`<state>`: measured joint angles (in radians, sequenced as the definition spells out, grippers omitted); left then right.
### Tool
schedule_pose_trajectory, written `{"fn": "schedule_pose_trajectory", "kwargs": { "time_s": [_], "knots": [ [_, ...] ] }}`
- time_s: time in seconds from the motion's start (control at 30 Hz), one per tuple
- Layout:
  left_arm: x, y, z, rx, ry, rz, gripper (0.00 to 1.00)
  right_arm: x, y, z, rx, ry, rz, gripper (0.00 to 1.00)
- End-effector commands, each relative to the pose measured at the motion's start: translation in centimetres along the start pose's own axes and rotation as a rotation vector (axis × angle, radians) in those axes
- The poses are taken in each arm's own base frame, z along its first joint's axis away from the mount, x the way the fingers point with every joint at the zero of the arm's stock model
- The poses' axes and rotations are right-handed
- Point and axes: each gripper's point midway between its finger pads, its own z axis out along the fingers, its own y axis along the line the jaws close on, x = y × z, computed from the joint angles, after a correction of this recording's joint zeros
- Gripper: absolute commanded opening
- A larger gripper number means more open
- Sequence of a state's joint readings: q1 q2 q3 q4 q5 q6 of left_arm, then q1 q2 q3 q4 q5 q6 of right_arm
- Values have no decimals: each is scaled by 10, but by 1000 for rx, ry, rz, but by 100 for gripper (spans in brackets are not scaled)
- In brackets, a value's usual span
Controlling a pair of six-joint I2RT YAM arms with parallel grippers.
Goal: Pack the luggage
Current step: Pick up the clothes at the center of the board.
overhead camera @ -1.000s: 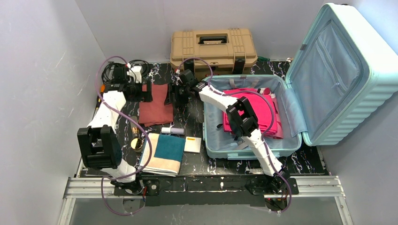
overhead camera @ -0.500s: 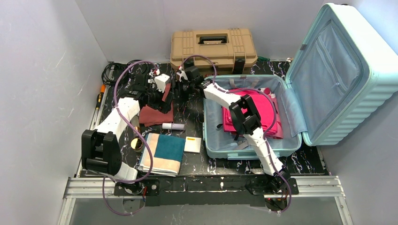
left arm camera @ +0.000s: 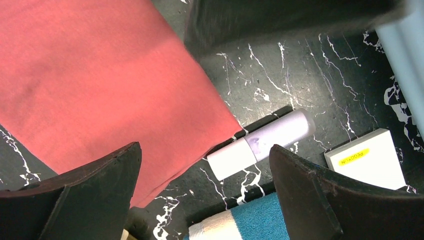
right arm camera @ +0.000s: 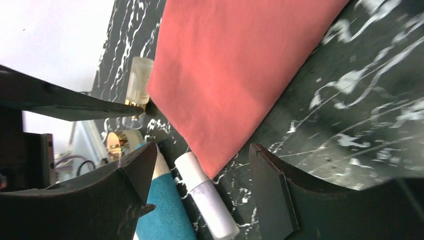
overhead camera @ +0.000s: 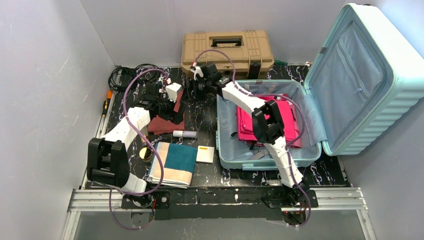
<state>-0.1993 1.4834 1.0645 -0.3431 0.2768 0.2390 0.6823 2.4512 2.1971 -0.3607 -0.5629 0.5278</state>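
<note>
The luggage (overhead camera: 361,75) lies open at the right, its lid up, with pink clothing (overhead camera: 272,120) in its base. A folded rust-red cloth (overhead camera: 161,124) lies on the black marbled table; it also shows in the left wrist view (left arm camera: 100,75) and the right wrist view (right arm camera: 235,65). My left gripper (overhead camera: 175,106) hovers over the cloth's right part, open and empty (left arm camera: 204,147). My right gripper (overhead camera: 199,89) hangs just right of the cloth, near the suitcase's back left corner, open and empty (right arm camera: 202,150). A lavender tube (overhead camera: 185,134) lies just below the cloth.
A teal and cream towel (overhead camera: 175,162) and a small white box (overhead camera: 205,154) lie at the front. A perfume bottle (right arm camera: 135,90) and a gold round item (overhead camera: 146,152) sit left of the towel. A tan toolbox (overhead camera: 227,50) stands at the back, cables (overhead camera: 122,75) back left.
My left gripper has swung right from the cloth's left edge to over its right part. My right gripper has drawn back off the cloth's right edge, toward the toolbox.
</note>
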Motion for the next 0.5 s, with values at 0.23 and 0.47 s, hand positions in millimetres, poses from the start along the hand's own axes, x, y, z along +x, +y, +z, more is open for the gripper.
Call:
{"fn": "schedule_pose_trajectory", "kwargs": {
  "time_s": [0.23, 0.47],
  "knots": [
    [30, -23, 8, -5, 170, 49, 98, -71, 15, -80, 202, -239, -253, 78],
    [37, -30, 11, -67, 235, 88, 98, -76, 3, -84, 278, -260, -235, 78]
  ]
}}
